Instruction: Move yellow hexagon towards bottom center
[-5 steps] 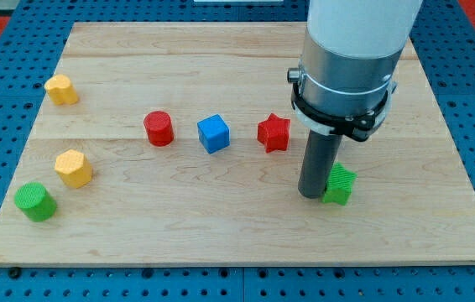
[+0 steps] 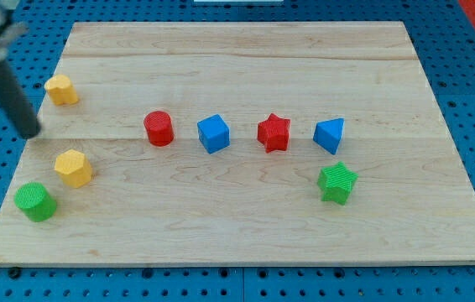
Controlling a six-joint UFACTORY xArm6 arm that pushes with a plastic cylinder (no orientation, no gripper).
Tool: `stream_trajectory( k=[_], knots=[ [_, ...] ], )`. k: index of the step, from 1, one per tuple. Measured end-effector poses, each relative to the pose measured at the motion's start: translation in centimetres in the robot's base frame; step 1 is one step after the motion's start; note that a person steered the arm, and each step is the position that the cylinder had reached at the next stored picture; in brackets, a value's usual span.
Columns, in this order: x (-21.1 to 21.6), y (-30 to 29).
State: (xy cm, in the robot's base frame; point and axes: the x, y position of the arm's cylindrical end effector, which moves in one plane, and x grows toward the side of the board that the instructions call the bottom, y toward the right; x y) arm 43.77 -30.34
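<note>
Eight small plastic blocks lie on the pale wooden worktop [image 2: 237, 226], none in any container: two yellow, two red, two blue, two green. At middle left sits the yellow hexagon block [image 2: 73, 168], with a green cylinder [image 2: 34, 201] below-left and another yellow block [image 2: 61, 89], shape unclear, at upper left. A red cylinder [image 2: 159, 128], blue cube [image 2: 214, 133], red star [image 2: 274, 132] and blue wedge-like block [image 2: 329, 135] form a middle row; a green star [image 2: 337, 183] lies lower right. My tip [image 2: 29, 132], somewhat blurred, stands at the left edge between the two yellow blocks, apart from both; it has no fingers.

1 high view, angled down, whole board [image 2: 237, 243]
</note>
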Motion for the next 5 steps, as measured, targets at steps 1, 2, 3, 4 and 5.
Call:
stream_trajectory(
  k=[1,2,3,4,5],
  knots=[
    [3.3,1.7],
    [5.3,3.9],
    [5.3,8.9],
    [6.1,10.7],
    [7.5,10.2]
  ],
)
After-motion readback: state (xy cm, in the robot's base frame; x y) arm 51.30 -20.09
